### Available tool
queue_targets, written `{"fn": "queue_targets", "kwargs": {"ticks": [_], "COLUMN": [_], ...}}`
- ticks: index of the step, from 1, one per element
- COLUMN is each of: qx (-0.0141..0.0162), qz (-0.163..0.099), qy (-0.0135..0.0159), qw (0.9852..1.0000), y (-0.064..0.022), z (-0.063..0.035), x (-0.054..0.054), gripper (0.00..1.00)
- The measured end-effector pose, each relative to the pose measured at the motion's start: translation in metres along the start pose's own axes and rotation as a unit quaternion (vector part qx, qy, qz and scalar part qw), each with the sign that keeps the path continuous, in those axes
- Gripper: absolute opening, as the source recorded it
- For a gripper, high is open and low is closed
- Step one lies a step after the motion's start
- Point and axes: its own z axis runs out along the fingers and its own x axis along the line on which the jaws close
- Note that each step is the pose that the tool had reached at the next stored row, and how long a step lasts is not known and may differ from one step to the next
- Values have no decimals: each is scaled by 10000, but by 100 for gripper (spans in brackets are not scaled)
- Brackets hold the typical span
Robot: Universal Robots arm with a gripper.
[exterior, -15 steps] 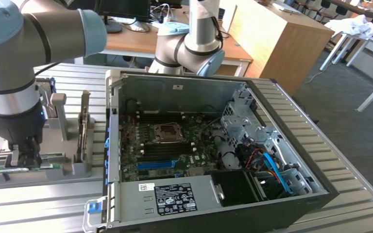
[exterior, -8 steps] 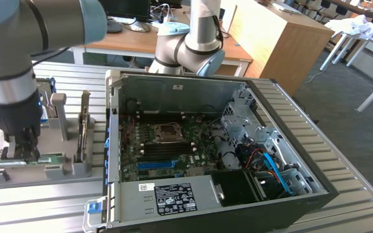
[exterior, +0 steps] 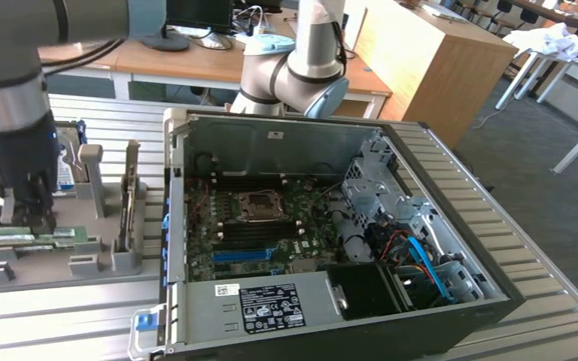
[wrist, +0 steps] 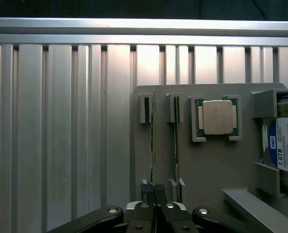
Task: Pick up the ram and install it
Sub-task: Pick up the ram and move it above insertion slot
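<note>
And there the ram (wrist: 153, 141) was, a long, thin, green circuit-board stick seen edge-on, held long edge down, straight and level in the air above the grey holder (wrist: 212, 165) on the tabletop, its middle pinched tight between the closed fingers (wrist: 159, 191).

Your exterior camera stands off the arm, high and well back from the gripper (exterior: 36, 222). It looks down at a slant over the slatted table (exterior: 68, 320), with the open computer case (exterior: 269, 143) mid-frame and the gripper at the exterior view's left. Your wrist camera sits just behind the fingers and looks straight down along them, close onto the grey holder (wrist: 212, 165) beneath the gripper (wrist: 156, 191). Both views share that holder (exterior: 38, 265), the ram (wrist: 153, 145) between the fingers, and the table slats beside it.
</note>
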Motion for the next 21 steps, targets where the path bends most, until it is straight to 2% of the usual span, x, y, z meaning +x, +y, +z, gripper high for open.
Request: {"fn": "queue_targets", "kwargs": {"ticks": [3,8,21], "qx": [0,-1,0], "qz": [-5,-41,-56], "qy": [4,38,42], "qw": [10000,10000,10000], "y": [2,6,19], "z": [-87,-198,-575], "x": [-1,-3,-11], "gripper": [12,12,12]}}
